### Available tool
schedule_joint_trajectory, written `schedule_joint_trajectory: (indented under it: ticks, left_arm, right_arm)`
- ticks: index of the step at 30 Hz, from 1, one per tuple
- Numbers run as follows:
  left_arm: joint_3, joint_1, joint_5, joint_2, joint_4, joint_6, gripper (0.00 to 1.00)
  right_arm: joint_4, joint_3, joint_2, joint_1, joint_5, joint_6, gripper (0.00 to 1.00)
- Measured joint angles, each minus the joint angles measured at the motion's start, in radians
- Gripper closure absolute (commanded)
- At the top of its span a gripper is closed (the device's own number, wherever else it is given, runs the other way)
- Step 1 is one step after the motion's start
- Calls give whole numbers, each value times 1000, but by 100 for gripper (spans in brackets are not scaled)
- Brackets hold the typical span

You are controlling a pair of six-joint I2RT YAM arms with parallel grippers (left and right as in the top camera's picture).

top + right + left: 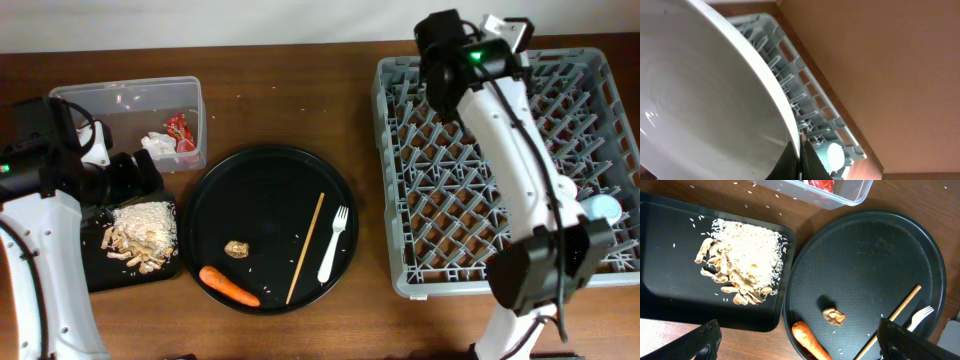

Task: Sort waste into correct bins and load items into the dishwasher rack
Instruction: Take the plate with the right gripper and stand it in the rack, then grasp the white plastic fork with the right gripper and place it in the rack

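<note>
My right gripper (799,156) is shut on the rim of the white round plate (705,100) and holds it on edge over the far side of the grey dishwasher rack (400,200); the gripper also shows in the overhead view (495,40). A light blue cup (603,208) stands in the rack. My left gripper (810,342) is open and empty, above the shallow black tray (670,240). The tray holds beige food scraps (740,265). The clear tub (125,95) holds the red wrapper (180,130) and the tissue (158,146).
The large round black tray (270,180) holds the carrot (228,286), a brown food chunk (237,248), the wooden chopstick (306,248) and the white fork (334,243). Rice grains lie scattered round the black tray. Bare table lies behind the round tray.
</note>
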Motion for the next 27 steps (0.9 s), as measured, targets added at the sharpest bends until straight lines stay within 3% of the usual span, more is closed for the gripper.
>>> schedule_joint_trajectory:
  ticks: [3,7,8,9,12,14,17,21,22,24,27]
  left_arm:
    - [0,0,0,0,0,0,1]
    - [0,0,0,0,0,0,1]
    - [0,0,0,0,0,0,1]
    - [0,0,0,0,0,0,1]
    - [0,0,0,0,-1,0,1]
    - [0,0,0,0,-1,0,1]
    - [0,-8,9,0,0,0,1]
    - [0,-167,34,0,19,8,1]
    - [0,-202,33,2,20,12,1]
    - [0,-288,19,31,19,16,1]
    - [0,-301,3,84,11,16,1]
  right_arm:
    - [9,-33,118,19,-68,16,96]
    - [10,-34,134,124,-114,30,92]
    - [3,-34,134,166,-117,30,66]
    - [-3,-34,134,209,-122,26,4]
    - [-10,-36,69,365,-177,25,2]
    - [-33,-37,-43,330,-213,26,1]
    - [-58,-34,-273,123,-379,-6,1]
    - [-171,-35,-308,-267,-990,-258,1]
    - [-217,-37,-308,-304,-1128,-332,1]
    - [-283,-41,-308,-282,-1237,-389,1]
    - [-217,-143,-311,-81,-1307,-373,1]
